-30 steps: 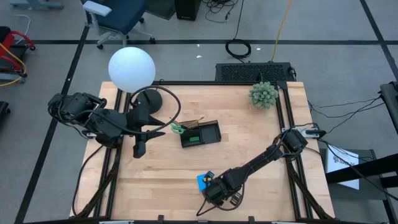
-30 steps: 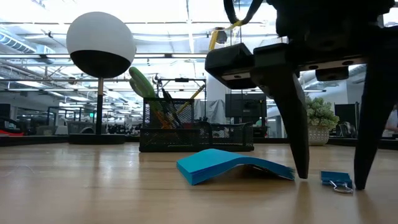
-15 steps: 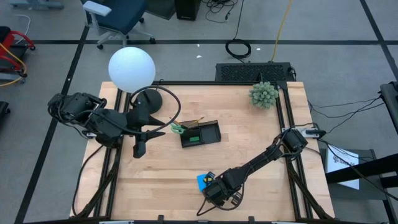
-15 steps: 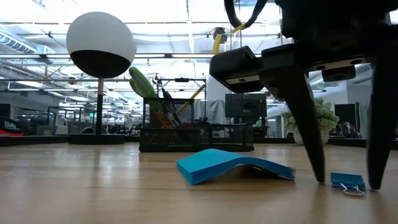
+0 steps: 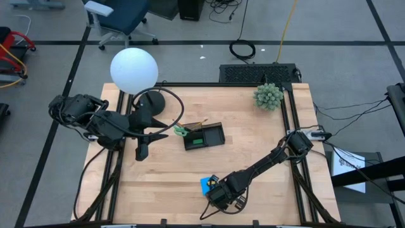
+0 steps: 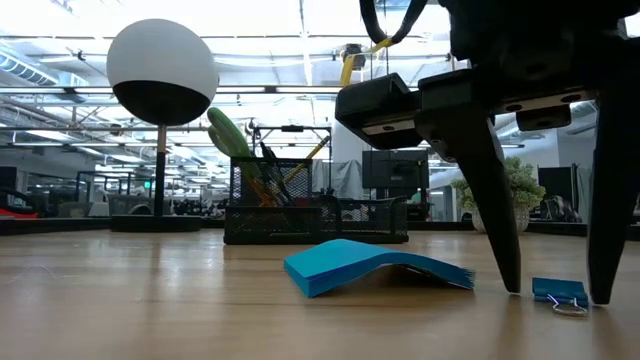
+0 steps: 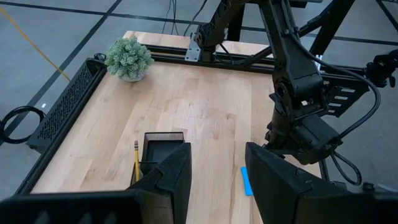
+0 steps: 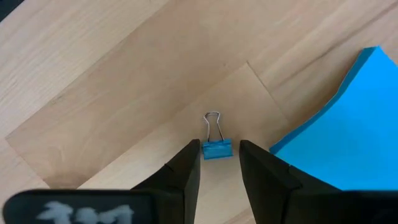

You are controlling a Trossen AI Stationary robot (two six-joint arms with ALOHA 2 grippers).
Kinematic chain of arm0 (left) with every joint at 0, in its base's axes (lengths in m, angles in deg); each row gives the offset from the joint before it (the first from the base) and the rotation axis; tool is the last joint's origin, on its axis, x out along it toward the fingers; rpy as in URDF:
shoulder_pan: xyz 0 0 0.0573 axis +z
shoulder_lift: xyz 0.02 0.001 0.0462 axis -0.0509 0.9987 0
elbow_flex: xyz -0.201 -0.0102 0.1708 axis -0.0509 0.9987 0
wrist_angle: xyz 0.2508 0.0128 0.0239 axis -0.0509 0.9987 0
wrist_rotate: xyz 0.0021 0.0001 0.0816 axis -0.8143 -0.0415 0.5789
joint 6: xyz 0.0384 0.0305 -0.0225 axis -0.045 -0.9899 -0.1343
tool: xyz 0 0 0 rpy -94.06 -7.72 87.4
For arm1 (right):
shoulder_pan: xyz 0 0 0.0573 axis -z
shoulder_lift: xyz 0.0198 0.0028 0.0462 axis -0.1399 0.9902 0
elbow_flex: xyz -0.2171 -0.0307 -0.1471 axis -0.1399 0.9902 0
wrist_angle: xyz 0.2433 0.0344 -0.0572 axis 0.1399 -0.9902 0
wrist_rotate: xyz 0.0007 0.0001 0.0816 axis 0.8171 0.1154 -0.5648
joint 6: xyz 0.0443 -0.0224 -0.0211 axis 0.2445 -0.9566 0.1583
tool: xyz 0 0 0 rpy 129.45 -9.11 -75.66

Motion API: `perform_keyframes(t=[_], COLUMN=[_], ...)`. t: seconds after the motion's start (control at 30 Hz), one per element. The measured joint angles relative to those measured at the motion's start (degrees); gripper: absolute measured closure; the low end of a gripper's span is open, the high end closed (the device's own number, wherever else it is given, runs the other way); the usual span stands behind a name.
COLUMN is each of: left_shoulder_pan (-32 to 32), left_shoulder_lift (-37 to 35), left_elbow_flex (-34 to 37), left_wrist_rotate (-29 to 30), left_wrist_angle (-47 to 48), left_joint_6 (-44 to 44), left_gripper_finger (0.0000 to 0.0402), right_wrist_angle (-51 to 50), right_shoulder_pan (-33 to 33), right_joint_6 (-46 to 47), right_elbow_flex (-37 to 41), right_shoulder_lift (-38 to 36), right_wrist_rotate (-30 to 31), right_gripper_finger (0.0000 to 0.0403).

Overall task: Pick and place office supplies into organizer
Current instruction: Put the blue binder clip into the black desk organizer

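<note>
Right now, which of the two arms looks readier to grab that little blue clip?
The right. The right gripper is down at the table with its fingers either side of the blue binder clip, beside the blue note pad. The left gripper hangs far off, near the lamp base.

1. Floor (image 5: 50,25): grey, crossed by dark lines, fills the top and sides of the high view.
2. Blue-seated office chair (image 5: 120,16) at upper left.
3. Coiled black cable (image 5: 243,49) top centre, yellow cable (image 5: 286,28) running up to the right of it.
4. Red-framed item (image 5: 12,47) at far left edge.
5. Low view: open hall behind the table, ceiling with long bright light strips (image 6: 280,20), shelving and equipment in the distance.
</note>
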Motion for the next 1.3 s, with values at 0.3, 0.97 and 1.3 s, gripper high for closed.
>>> perform_keyframes(t=[0.3, 0.97, 1.3], left_shoulder_pan=[0.01, 0.0, 0.01], left_shoulder_lift=[-0.01, 0.0, 0.01], left_elbow_flex=[-0.01, -0.01, 0.01], left_wrist_rotate=[0.0, 0.0, 0.0], left_wrist_angle=[-0.02, -0.02, -0.02], left_joint_6=[-0.01, -0.01, -0.01], left_gripper_finger=[0.0256, 0.0256, 0.0256], right_wrist_angle=[0.19, 3.8, 3.82], right_shoulder_pan=[-0.03, -0.19, -0.19], right_joint_6=[0.04, 2.73, 2.55], right_elbow_flex=[0.0, 3.19, 3.23], right_shoulder_lift=[0.0, -0.26, -0.15], right_wrist_rotate=[-0.09, -1.44, -1.62], right_gripper_finger=[0.03, 0.0301, 0.0354])
